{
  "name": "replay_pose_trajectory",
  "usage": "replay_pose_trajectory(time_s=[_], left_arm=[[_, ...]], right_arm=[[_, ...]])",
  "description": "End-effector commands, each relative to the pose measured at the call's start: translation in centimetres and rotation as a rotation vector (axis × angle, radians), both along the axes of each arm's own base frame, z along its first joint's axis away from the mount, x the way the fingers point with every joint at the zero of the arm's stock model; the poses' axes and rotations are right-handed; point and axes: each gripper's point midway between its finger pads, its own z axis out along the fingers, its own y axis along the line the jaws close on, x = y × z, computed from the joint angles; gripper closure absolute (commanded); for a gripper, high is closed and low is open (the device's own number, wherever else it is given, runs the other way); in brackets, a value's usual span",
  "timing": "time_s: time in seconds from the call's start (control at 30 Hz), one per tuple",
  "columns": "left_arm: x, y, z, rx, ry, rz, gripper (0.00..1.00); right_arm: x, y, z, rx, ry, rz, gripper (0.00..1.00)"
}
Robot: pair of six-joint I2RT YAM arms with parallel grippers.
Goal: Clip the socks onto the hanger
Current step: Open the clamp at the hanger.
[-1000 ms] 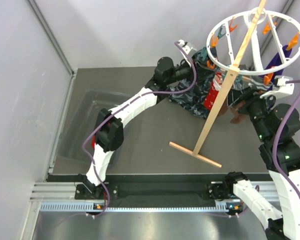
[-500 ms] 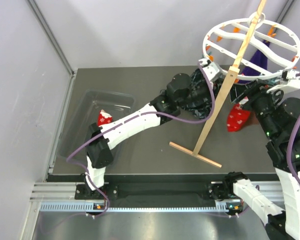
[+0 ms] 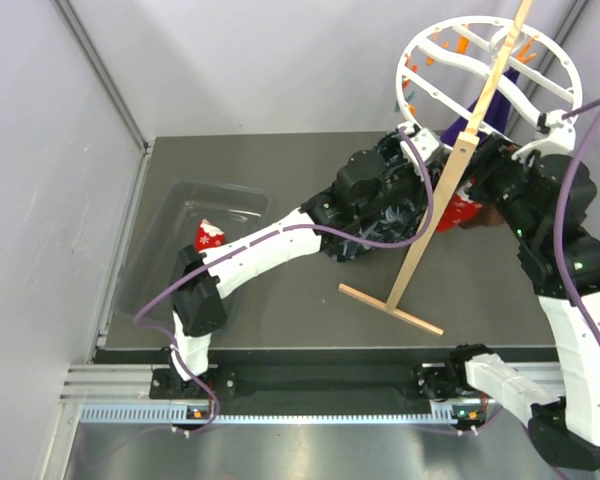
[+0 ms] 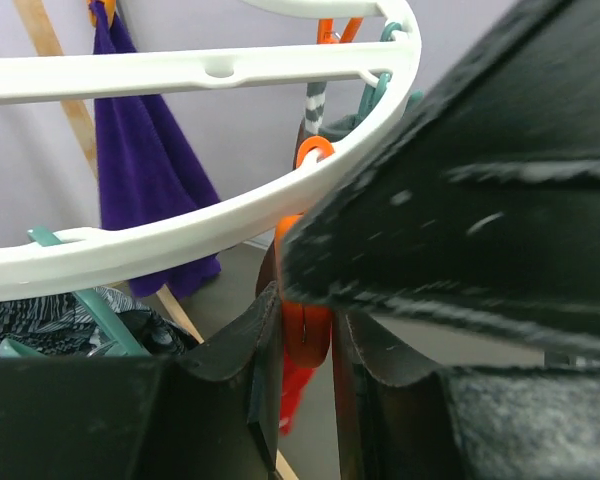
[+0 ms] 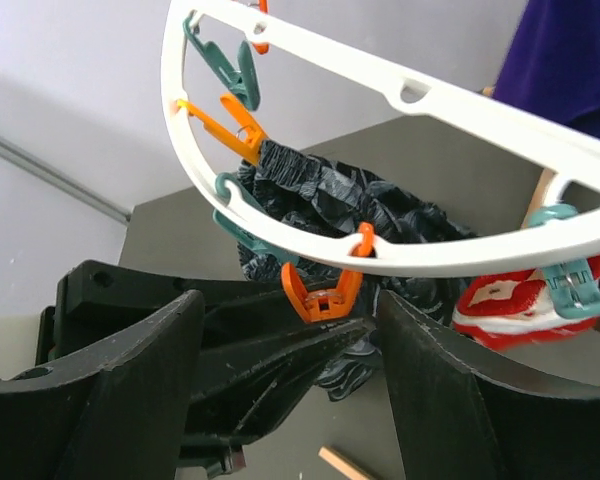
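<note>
1. Since the left gripper [image 4: 305, 330] has its jaws pinched on an orange clip [image 4: 295, 240] under the hanger [image 4: 180, 70] rim, the step in hand looks like squeezing that clip open to take a sock.
2. The right gripper [image 5: 290, 330] sits just below the same clip, jaws spread wide w/ nothing between them, so no sock is ready to feed in.
3. One red sock [image 5: 505, 310] hangs at the rim by a teal clip [image 5: 570, 285]. It's prob. clipped already, but can't tell for sure.
4. A second red sock [image 3: 210, 237] lies in the clear bin [image 3: 150, 230], well away from the hanger.
5. Next move, as I judge it: the right arm has to close its jaws up at the hanger rim.
6. Then the left lets go so the clip bites. Tight fit, since both grippers crowd the same spot.
</note>
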Motion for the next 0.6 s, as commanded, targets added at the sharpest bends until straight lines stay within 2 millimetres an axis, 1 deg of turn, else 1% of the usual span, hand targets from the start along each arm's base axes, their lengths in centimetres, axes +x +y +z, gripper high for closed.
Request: replay_pose_trajectory(time_s=[0.0,0.07,0.1,0.13,0.2,0.23,0.33,0.47,0.57], left_arm=[[-0.7,1.1,2.8,-0.046,-0.05,0.006,1.0],[-0.8,1.2,2.7,-0.046,-0.052,0.005,1.0],[-0.9,1.4,3.0,-0.054,-0.055,0.004,1.0],[-0.9,1.5,2.9,-0.051,-0.057,0.005,1.0],[-1.0,1.7,2.9,-0.053,-0.057,0.006,1.0],[-1.1,1.7,3.0,-0.052,-0.058,0.005,1.0],[-1.2,1.8,3.1,-0.056,-0.06,0.002,1.0],[-1.3,1.9,3.3,-0.06,-0.06,0.0,1.0],[-1.4,1.9,3.5,-0.064,-0.061,-0.005,1.0]], right_arm=[[0.2,1.0,1.2,0.045,-0.018,0.048,0.32],[0.8,1.4,0.6,0.048,0.0,0.061,0.34],[1.0,1.5,0.5,0.054,0.003,0.063,0.35],[1.1,1.4,0.8,0.06,-0.016,0.061,0.37],[1.5,1.4,0.3,0.062,-0.018,0.053,0.39],[1.6,1.3,0.6,0.064,-0.033,0.05,0.42],[2.0,1.5,0.1,0.061,-0.024,0.055,0.47],[2.3,1.6,-0.2,0.063,-0.031,0.058,0.52],[2.5,1.4,-0.1,0.054,-0.04,0.044,0.53]])
